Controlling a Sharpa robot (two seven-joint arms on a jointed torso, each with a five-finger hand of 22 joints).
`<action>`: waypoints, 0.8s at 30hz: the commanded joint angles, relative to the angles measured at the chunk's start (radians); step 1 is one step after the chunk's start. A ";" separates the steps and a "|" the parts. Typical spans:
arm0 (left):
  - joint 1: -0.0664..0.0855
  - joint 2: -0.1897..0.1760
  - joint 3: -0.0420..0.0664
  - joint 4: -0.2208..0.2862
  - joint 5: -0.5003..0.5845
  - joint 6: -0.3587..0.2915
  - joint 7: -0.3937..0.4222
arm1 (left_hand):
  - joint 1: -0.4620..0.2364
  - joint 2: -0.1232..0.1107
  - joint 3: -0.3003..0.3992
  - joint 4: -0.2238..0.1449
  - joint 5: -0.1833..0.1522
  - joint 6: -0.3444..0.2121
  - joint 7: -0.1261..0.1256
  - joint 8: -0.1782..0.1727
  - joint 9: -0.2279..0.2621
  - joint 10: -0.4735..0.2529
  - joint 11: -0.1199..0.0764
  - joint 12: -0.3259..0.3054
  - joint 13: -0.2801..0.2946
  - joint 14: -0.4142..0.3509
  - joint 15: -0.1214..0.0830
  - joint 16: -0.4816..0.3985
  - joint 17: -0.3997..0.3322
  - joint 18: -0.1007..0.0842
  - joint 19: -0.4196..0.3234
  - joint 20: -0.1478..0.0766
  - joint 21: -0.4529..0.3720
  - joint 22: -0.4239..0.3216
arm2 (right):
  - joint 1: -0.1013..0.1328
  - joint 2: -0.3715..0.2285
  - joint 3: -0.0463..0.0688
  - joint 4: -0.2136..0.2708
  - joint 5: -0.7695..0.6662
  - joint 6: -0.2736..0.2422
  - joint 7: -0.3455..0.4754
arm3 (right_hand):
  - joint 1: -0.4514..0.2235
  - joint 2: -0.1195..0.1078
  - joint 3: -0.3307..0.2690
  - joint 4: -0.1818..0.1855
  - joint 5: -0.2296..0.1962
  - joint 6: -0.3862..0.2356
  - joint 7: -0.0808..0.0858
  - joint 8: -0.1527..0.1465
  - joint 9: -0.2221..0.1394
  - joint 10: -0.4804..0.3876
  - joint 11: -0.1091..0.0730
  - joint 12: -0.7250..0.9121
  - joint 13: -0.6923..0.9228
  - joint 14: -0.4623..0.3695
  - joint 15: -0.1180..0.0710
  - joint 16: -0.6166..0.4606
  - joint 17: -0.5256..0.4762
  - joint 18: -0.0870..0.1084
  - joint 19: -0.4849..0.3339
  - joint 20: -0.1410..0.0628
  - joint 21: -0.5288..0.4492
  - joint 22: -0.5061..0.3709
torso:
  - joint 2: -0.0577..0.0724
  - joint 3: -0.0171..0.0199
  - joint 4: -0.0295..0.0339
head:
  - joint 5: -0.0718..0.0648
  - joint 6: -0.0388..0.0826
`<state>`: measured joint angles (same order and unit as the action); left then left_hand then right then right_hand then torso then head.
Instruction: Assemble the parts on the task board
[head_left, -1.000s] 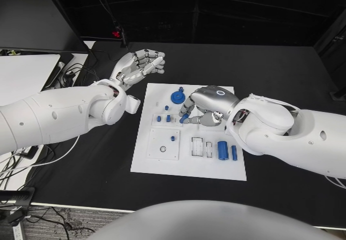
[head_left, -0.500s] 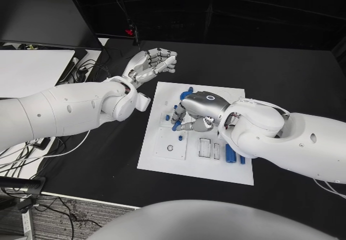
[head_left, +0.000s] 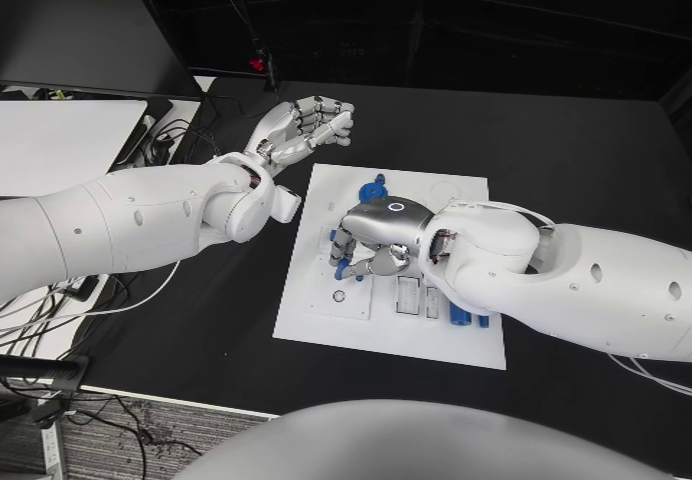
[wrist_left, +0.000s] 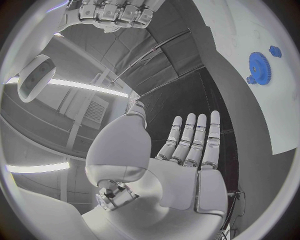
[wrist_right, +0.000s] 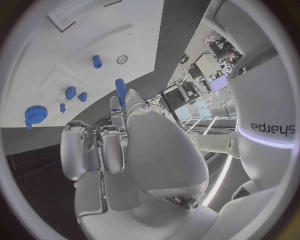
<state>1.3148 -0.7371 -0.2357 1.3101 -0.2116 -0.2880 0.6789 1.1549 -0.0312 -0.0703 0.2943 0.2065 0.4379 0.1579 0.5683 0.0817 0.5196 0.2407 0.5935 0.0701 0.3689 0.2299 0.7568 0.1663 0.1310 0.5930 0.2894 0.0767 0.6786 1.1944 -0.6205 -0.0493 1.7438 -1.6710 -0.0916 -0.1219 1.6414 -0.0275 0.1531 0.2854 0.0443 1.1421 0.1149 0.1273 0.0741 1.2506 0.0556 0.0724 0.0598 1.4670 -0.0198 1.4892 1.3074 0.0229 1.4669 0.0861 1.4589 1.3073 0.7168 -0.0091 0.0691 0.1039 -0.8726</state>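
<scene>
over the middle of the white task board (head_left: 433, 340) i see my right hand (head_left: 378, 232), held low above the plate's left half. in the right wrist view a slim blue peg (wrist_right: 120, 91) sticks out past the fingertips (wrist_right: 117, 111), pinched there and pointing at the board's surface, so i read that hand as holding the peg. in the head view a bit of blue (head_left: 343, 266) shows just below the hand's left edge, though i cannot tell from there whether it is the same peg or a piece standing on the plate.

my left hand (head_left: 303, 128) is raised above the black table (head_left: 577, 150) beyond the board's far left corner, palm up, fingers apart and lightly curved, holding nothing. the left wrist view shows it (wrist_left: 187, 165) flat with fingers stretched side by side.

on the board, a blue gear (head_left: 374, 188) lies near the far edge, just beyond my right hand; the left wrist view shows it too (wrist_left: 257, 65). blue cylinders (head_left: 462, 315) lie at the near right, partly under my right forearm, beside two narrow rectangular slots (head_left: 418, 298). a square recess with a small ring (head_left: 338, 296) sits at the near left. through the right wrist camera i also see several small blue pieces (wrist_right: 70, 93) standing on the plate and one short stud (wrist_right: 97, 61) farther along.
</scene>
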 joint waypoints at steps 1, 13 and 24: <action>0.001 0.001 0.001 -0.001 0.003 0.009 0.056 | -0.002 0.008 -0.002 0.000 0.005 -0.006 0.124 0.004 -0.001 -0.008 -0.001 0.006 -0.001 0.000 -0.006 0.003 -0.001 0.002 0.008 -0.002 0.005 -0.001 | -0.001 0.007 0.000 -0.005 -0.024 0.075 0.013 | 0.005 0.003 0.007 0.000 0.004 -0.003 0.004 -0.003 0.001 0.001 0.007 -0.004 0.000 0.076 0.007 0.005 0.109 0.007 0.046 0.006 -0.001 0.215 | 0.000 0.0001 0.0015 | -0.005 0.000; 0.001 0.001 0.001 0.000 0.003 0.009 0.056 | -0.002 0.008 -0.002 0.000 0.005 -0.006 0.124 0.004 -0.001 -0.008 -0.001 0.006 -0.001 0.000 -0.006 0.003 -0.001 0.002 0.008 -0.002 0.005 -0.001 | -0.013 0.035 0.000 -0.027 -0.048 0.123 0.014 | 0.006 0.003 0.009 -0.001 0.004 -0.005 0.004 -0.005 0.000 -0.001 0.008 -0.007 0.000 0.075 0.008 0.004 0.107 0.008 0.044 0.007 -0.004 0.214 | 0.000 0.0008 0.0017 | -0.006 0.000; 0.001 -0.001 0.001 0.003 0.003 0.008 0.056 | -0.002 0.008 -0.002 0.000 0.005 -0.006 0.125 0.005 -0.001 -0.009 0.000 0.007 -0.001 -0.001 -0.006 0.004 -0.003 0.002 0.008 -0.002 0.005 -0.002 | -0.021 0.051 -0.001 -0.047 -0.050 0.116 0.018 | 0.007 0.002 0.010 -0.002 0.004 -0.008 0.006 -0.009 -0.001 -0.004 0.009 -0.010 0.000 0.075 0.009 0.004 0.106 0.008 0.044 0.008 -0.006 0.213 | 0.000 -0.0001 0.0003 | -0.011 0.000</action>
<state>1.3148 -0.7379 -0.2357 1.3109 -0.2114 -0.2880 0.6789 1.1549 -0.0312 -0.0703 0.2942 0.2065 0.4380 0.1579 0.5682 0.0817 0.5196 0.2407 0.5972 0.0702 0.3689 0.2299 0.7568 0.1644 0.1310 0.5930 0.2894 0.0767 0.6778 1.1725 -0.5714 -0.0505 1.6980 -1.7109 0.0153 -0.1146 1.6412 -0.0277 0.1579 0.2856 0.0436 1.1365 0.1167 0.1196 0.0722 1.2470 0.0592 0.0678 0.0596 1.4670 -0.0198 1.4891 1.3073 0.0230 1.4669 0.0861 1.4589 1.3073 0.7174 -0.0085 0.0703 0.0959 -0.8725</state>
